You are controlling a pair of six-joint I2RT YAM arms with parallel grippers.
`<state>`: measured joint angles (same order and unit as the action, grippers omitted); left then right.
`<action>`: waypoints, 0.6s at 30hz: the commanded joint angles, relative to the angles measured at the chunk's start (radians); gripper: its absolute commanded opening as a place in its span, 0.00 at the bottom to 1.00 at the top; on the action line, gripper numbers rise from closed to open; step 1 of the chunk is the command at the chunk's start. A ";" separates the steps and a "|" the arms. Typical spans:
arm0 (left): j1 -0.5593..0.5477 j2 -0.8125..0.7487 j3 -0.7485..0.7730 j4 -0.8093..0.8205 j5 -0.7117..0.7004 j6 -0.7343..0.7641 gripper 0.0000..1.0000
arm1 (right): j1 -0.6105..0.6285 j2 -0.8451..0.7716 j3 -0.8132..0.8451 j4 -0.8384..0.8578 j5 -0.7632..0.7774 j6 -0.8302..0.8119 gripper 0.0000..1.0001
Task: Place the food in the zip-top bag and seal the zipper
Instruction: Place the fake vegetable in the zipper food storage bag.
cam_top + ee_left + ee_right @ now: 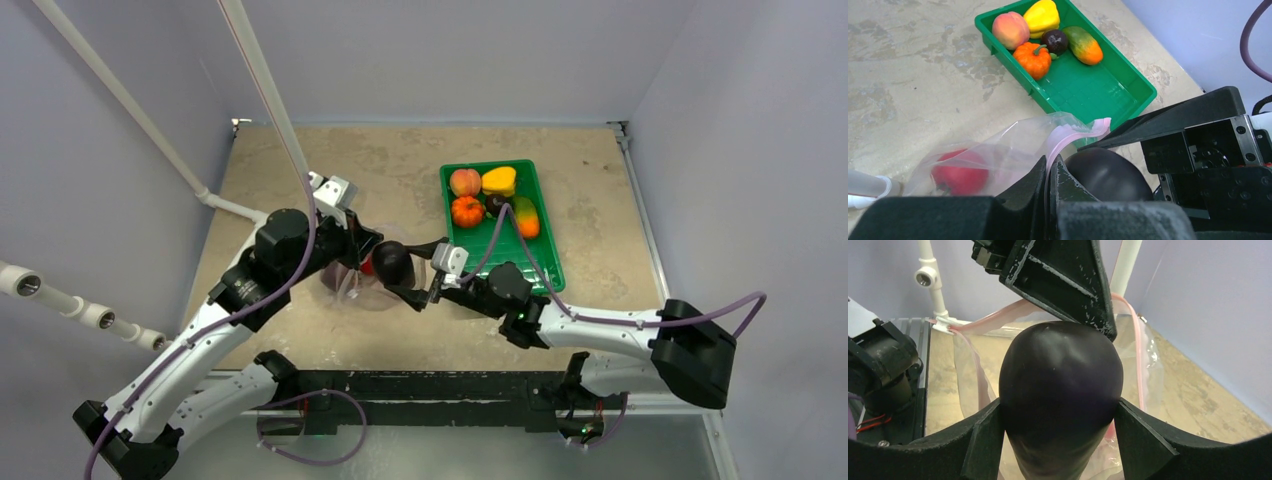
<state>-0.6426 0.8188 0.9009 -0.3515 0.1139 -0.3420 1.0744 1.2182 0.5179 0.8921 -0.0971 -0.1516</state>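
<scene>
The clear zip-top bag (998,150) lies left of centre, its mouth lifted. My left gripper (1050,162) is shut on the pinkish zipper (1078,132) edge. A red piece of food (959,176) sits inside the bag. My right gripper (1057,407) is shut on a dark purple eggplant (1060,390), holding it at the bag's open mouth (392,262). In the green tray (1088,90) lie a peach (1010,29), a yellow pepper (1042,16), an orange pumpkin (1033,59), a dark plum (1054,41) and a green-orange fruit (1083,45).
White pipes (270,90) slant over the table's left side, close to the left arm. The green tray (545,260) stands at the right of centre, its near half bare. Grey walls close in the table on three sides.
</scene>
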 commanded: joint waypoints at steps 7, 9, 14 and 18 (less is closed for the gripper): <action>0.000 -0.013 -0.008 0.067 0.029 0.023 0.00 | 0.007 0.049 0.194 -0.254 0.093 0.057 0.45; 0.001 -0.013 -0.009 0.068 0.030 0.023 0.00 | 0.007 0.052 0.217 -0.286 0.094 0.067 0.50; 0.000 -0.016 -0.009 0.068 0.032 0.024 0.00 | 0.007 0.020 0.231 -0.288 0.128 0.087 0.62; 0.000 -0.018 -0.009 0.069 0.035 0.024 0.00 | 0.007 -0.001 0.256 -0.305 0.133 0.101 0.70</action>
<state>-0.6418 0.8177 0.9009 -0.3073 0.1181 -0.3283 1.0821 1.2655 0.7036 0.5781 -0.0143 -0.0814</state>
